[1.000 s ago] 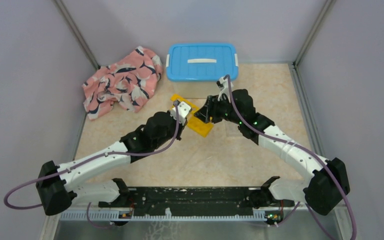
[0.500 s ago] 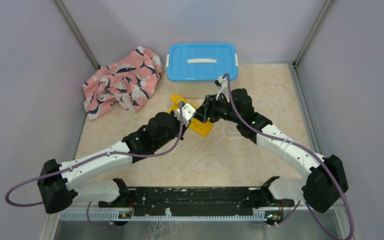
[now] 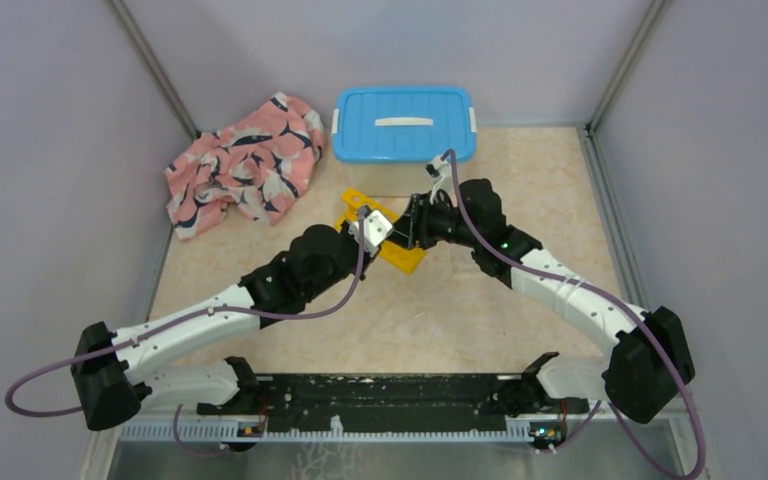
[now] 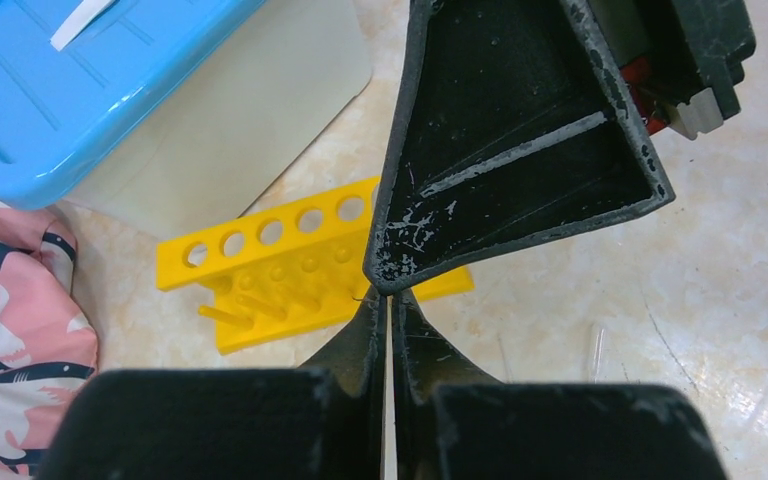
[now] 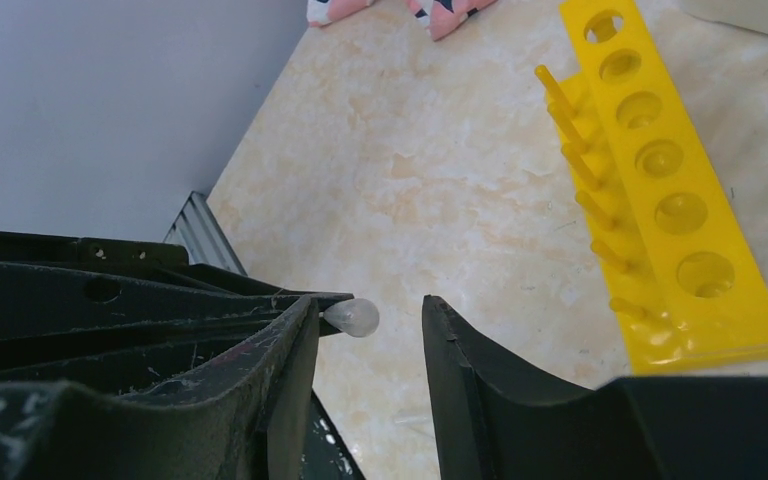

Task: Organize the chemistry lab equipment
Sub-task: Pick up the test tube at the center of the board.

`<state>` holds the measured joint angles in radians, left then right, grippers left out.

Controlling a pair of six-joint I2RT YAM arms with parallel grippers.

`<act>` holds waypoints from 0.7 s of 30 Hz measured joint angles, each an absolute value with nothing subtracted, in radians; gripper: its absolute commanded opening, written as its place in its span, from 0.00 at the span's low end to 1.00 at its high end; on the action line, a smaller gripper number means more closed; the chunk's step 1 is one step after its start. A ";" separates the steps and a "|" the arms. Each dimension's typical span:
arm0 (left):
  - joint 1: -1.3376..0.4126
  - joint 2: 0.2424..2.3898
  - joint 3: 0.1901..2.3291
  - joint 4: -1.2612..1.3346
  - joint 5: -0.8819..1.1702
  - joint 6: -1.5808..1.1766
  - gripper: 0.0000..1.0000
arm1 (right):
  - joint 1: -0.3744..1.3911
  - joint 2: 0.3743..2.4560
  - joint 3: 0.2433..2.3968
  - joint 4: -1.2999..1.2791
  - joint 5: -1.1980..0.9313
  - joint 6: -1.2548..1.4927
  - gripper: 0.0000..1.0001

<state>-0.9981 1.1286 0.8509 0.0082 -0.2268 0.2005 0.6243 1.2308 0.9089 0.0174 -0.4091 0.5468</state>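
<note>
Lately, left end effector (image 4: 388,298) stayed pinched on ball (image 5: 352,317); right end effector (image 5: 370,306), still spread, narrowed around it by rack (image 5: 660,200): handover likely pending.

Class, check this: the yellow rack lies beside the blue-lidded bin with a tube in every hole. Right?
Not quite. The yellow rack lies beside the blue-lidded bin, but every visible hole is empty; the right wrist view shows it.

A crumpled pink whale-print cloth (image 3: 245,165) lies beside a blue-lidded white bin (image 3: 404,125) on the beige table (image 3: 440,320).
</note>
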 measured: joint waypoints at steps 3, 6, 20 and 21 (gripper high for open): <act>-0.998 1.129 0.851 0.007 -0.223 0.211 0.01 | 0.624 1.232 0.909 0.017 -0.415 0.547 0.41; -0.998 1.131 0.851 0.006 -0.221 0.219 0.01 | 0.624 1.232 0.908 0.018 -0.420 0.548 0.38; -0.999 1.144 0.851 0.000 -0.217 0.226 0.21 | 0.624 1.236 0.900 0.031 -0.445 0.569 0.06; -0.999 1.145 0.851 0.000 -0.219 0.226 0.29 | 0.624 1.236 0.898 0.035 -0.447 0.570 0.05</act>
<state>-0.9989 1.1446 0.8509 -0.0002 -0.2188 0.2256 0.6239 1.2358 0.8978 0.0345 -0.4465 0.5701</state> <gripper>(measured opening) 0.099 0.082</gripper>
